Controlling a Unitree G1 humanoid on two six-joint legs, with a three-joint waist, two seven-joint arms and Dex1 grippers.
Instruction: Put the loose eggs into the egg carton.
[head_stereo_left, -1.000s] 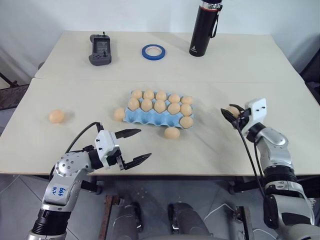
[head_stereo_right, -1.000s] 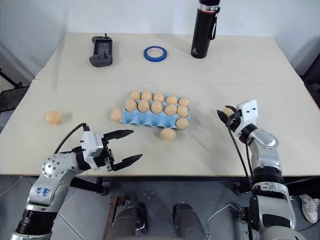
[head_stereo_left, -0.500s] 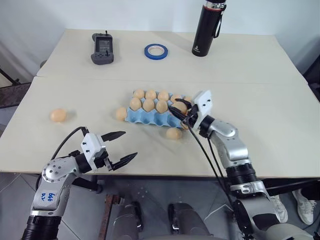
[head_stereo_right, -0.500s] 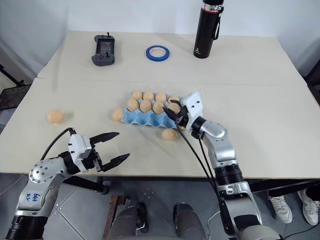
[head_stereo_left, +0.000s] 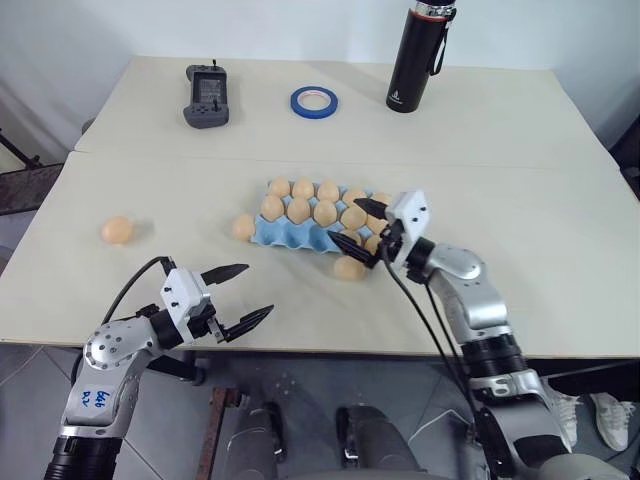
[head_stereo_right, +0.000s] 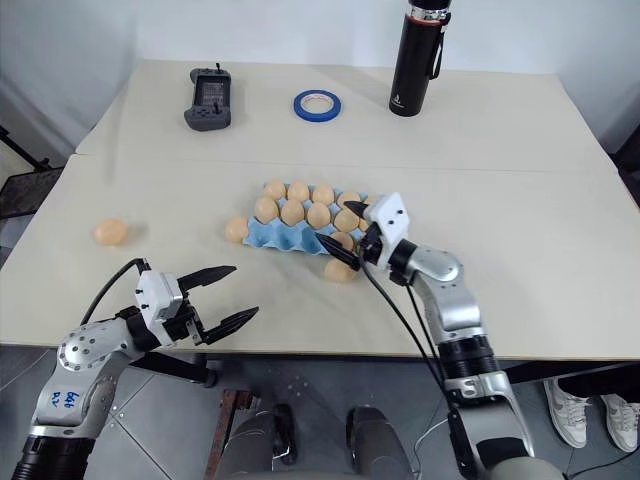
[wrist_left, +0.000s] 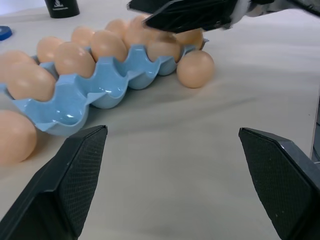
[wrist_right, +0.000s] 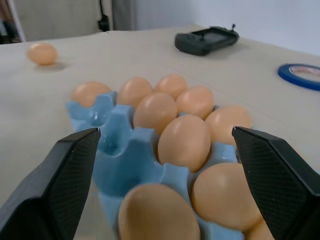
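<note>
The light-blue egg carton (head_stereo_left: 290, 238) lies mid-table with eggs in most of its cups. Three loose eggs rest on the table: one far left (head_stereo_left: 117, 230), one touching the carton's left end (head_stereo_left: 243, 227), one just in front of the carton (head_stereo_left: 349, 267). My right gripper (head_stereo_left: 345, 221) is open at the carton's right end, its fingers spread around the nearest egg in the carton (wrist_right: 157, 212) and holding nothing. My left gripper (head_stereo_left: 258, 290) is open and empty near the table's front edge, pointing at the carton (wrist_left: 107, 87) and the front loose egg (wrist_left: 195, 68).
A black bottle (head_stereo_left: 412, 55) stands at the back right. A blue tape ring (head_stereo_left: 314, 101) and a black handheld controller (head_stereo_left: 205, 96) lie at the back. A seam between two tabletops runs behind the carton.
My right gripper carried an egg from the table's right side to the carton's right end and opened there. The left arm drew back slightly to the left, staying open.
</note>
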